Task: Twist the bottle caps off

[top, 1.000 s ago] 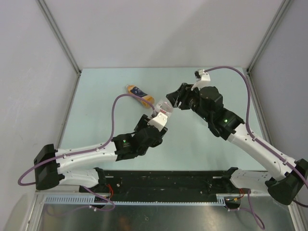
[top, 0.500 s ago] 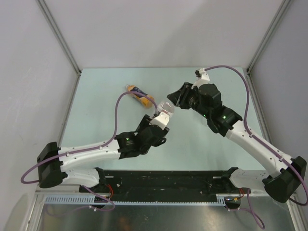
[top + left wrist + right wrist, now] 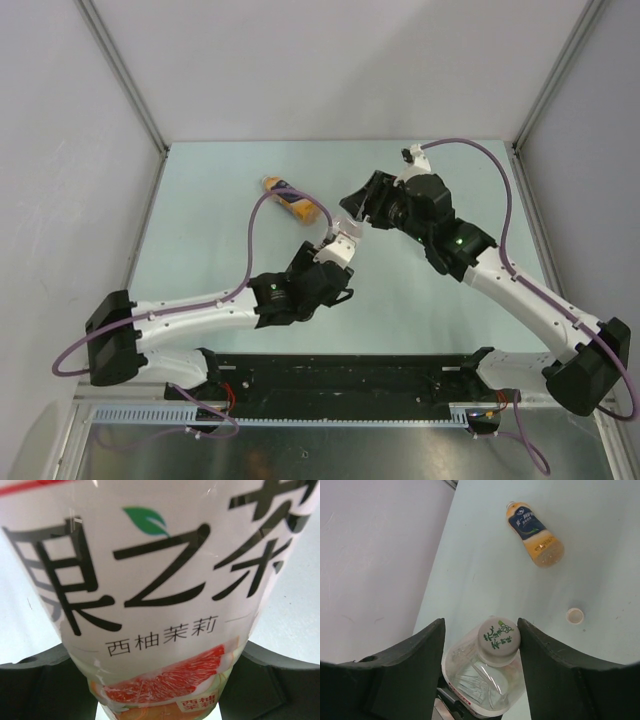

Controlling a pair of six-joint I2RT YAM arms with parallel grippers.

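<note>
Smooth plastic cap (image 3: 499,640), clear glossy bottle (image 3: 482,682)

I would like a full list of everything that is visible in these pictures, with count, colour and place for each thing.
held bottle: one, clear with a white label and a grapefruit picture, mid-table in the left gripper
fitted cap: one, whitish with green print, on the held bottle
lying bottle: one, orange with a dark blue label, on its side on the far left of the table
loose cap: one, white, on the table, apart from the lying bottle
table: one, pale green
left gripper: one, black, closed on the held bottle
right gripper: one, black, open, fingers either side of the fitted cap
</note>
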